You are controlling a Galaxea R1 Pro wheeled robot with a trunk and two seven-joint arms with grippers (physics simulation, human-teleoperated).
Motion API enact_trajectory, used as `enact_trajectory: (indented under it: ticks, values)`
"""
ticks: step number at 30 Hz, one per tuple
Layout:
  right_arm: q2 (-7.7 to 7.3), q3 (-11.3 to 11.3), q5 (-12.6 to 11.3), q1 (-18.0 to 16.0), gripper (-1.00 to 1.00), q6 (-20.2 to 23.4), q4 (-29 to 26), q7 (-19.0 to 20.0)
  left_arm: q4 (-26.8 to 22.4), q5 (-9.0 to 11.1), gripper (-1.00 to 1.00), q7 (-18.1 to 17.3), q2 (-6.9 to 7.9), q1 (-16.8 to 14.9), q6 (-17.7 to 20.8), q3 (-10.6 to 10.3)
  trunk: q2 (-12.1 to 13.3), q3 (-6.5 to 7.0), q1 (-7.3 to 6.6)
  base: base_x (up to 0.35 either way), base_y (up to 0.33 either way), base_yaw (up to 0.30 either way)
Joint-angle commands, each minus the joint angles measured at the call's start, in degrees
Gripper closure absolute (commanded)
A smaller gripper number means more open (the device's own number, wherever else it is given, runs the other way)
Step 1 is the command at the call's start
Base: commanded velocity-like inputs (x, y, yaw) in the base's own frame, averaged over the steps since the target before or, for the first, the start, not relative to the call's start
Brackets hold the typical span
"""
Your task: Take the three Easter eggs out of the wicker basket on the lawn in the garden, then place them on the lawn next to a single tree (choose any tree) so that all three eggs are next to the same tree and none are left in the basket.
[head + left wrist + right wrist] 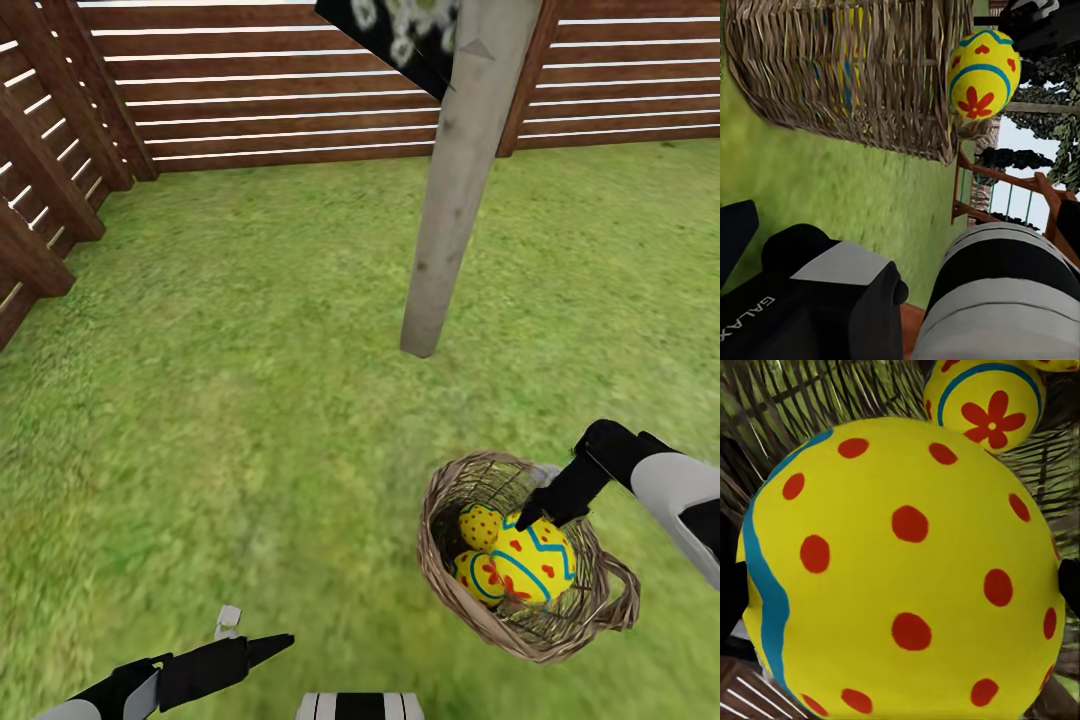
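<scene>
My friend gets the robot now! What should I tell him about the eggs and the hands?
Right end effector: above the wicker basket's rim at the raised egg; whether it has closed on the egg can't be told.
Left end effector: low over the lawn, holding nothing; open or shut is unclear.
The other two eggs sit in the basket, below the raised one.
The tree stands just beyond the basket.
Done: nothing placed yet.
Left: move all three eggs onto the grass by that tree.

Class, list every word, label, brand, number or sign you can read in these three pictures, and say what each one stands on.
"GALAX": white letters on the black casing of the left arm, cut off by the picture's edge.
No other readable text: the yellow painted Easter eggs bear only red spots, flowers and blue bands.
</scene>
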Motion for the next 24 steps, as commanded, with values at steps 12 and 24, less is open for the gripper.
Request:
enact_trajectory:
  ticks: [12,24]
  values:
    - [-2.29,-0.3,0.7,0.0,1.0,0.1,-1.4,6.9,-0.1,0.5,-1.0,-0.1,-0.01,0.0,0.6,-0.5,0.0,-0.03,0.0,0.0,0.0,0.0]
    - [-4.94,-0.3,5.4,0.0,1.0,-0.3,-4.9,15.9,-0.1,0.5,-1.0,0.0,-0.01,0.0,0.6,-0.5,0.0,-0.03,0.0,0.0,0.0,0.0]
